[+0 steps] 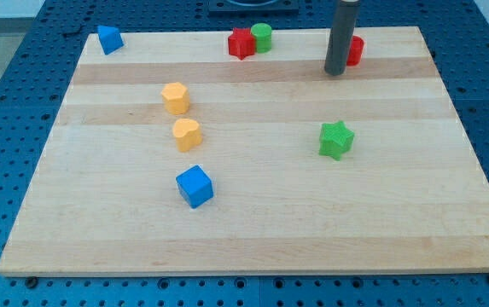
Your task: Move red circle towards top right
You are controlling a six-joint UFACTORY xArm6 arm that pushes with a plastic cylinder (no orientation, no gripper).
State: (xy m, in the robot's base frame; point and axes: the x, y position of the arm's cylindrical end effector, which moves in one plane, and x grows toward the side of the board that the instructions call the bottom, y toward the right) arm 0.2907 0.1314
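The red circle [355, 50] stands near the board's top edge, right of the middle, partly hidden behind my rod. My tip [336, 72] rests on the board just below and left of the red circle, close to it. Whether they touch cannot be made out.
A red star [241, 43] and a green circle [262, 37] stand together at the top middle. A blue block [109, 38] is at the top left. Two orange blocks [176, 97] [186, 134] and a blue cube [195, 186] lie left of centre. A green star [336, 139] lies at the right. The wooden board [253, 230] ends just above the red circle.
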